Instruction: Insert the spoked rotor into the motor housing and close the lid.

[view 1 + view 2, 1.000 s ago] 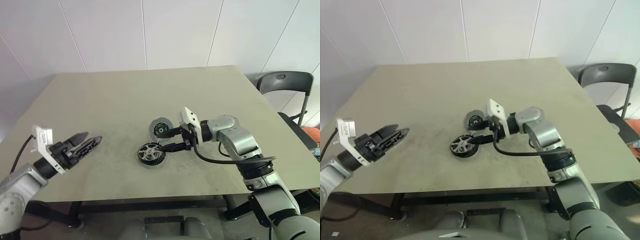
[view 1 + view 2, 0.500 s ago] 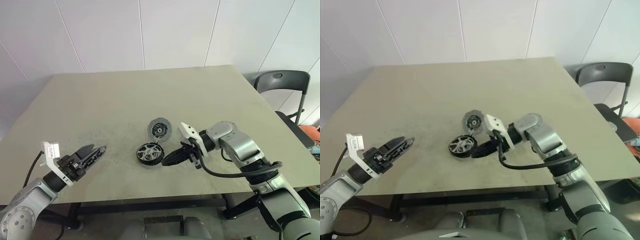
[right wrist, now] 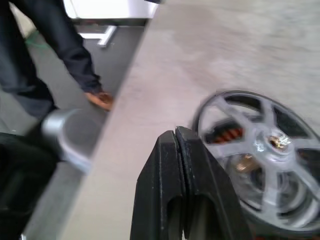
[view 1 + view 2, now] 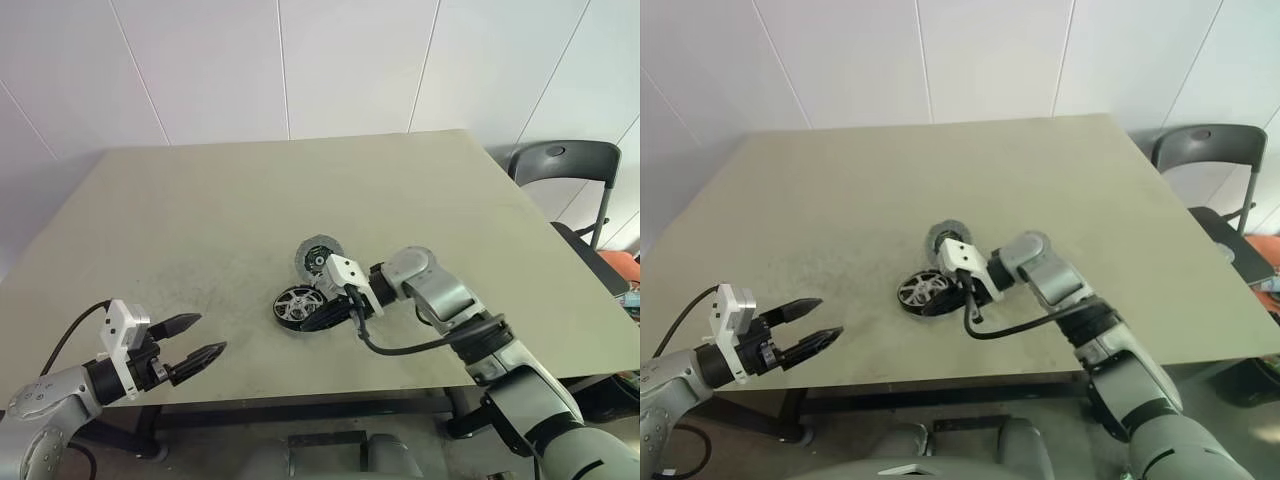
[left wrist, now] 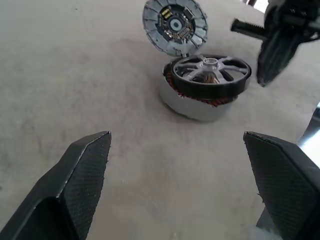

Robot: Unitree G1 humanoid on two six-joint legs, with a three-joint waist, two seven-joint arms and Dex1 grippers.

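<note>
Near table's front middle, spoked rotor [image 5: 210,75] sits tilted atop motor housing [image 5: 197,105], not fully seated. Right gripper [image 4: 325,316], fingers pinched together and empty, is beside its rim (likely to press it down). Lid [image 4: 318,260] waits just behind. Left gripper [image 4: 195,352] spread wide, well clear.

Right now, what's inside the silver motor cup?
The black spoked wheel sits in the motor cup, tilted, with coppery windings showing beneath. The cup's floor is covered.

head pair above, wrists low — table [image 4: 200,200] shared
</note>
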